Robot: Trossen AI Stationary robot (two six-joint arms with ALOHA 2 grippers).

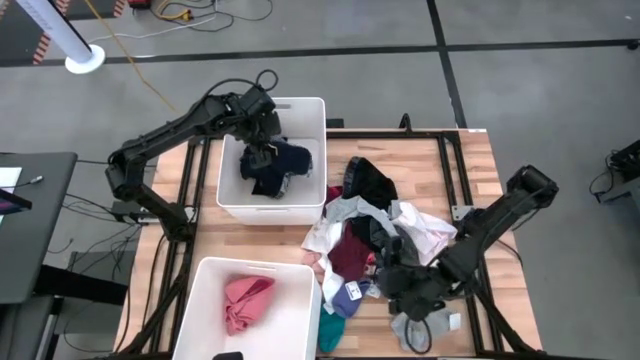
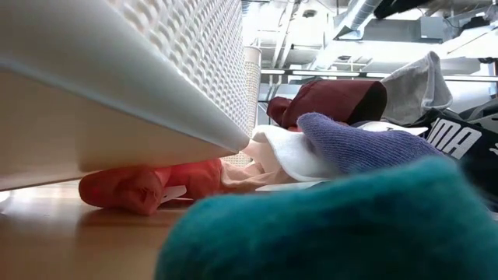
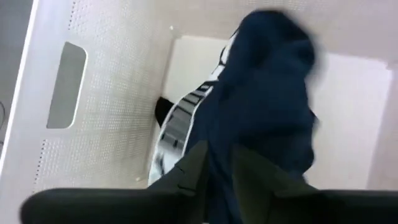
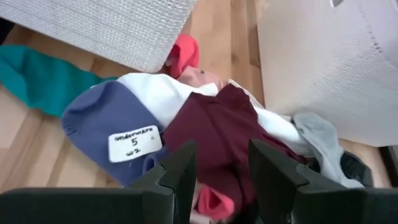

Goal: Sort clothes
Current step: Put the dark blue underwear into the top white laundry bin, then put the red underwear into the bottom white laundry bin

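**Dark garment over the far bin, pile on the worktop**

A navy garment [image 1: 275,165] lies in the far white bin [image 1: 310,110], with the left end effector [image 1: 262,150] just above it; its fingers [image 3: 193,171] stand narrowly apart with the cloth between them. The heap of clothes [image 1: 375,235] sits on the worktop [image 1: 470,170] beside the bins. The right end effector [image 4: 221,180] hovers over a maroon piece [image 4: 217,124], partly open, holding nothing. A pink garment [image 1: 245,300] lies in the near bin [image 1: 205,275].

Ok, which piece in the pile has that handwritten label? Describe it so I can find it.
Start at the near white bin holding the pink garment. Just beyond its right wall, at the clothes pile's near edge, lies a small blue-violet piece. It carries a white handwritten tag, beside the maroon garment under the right gripper.
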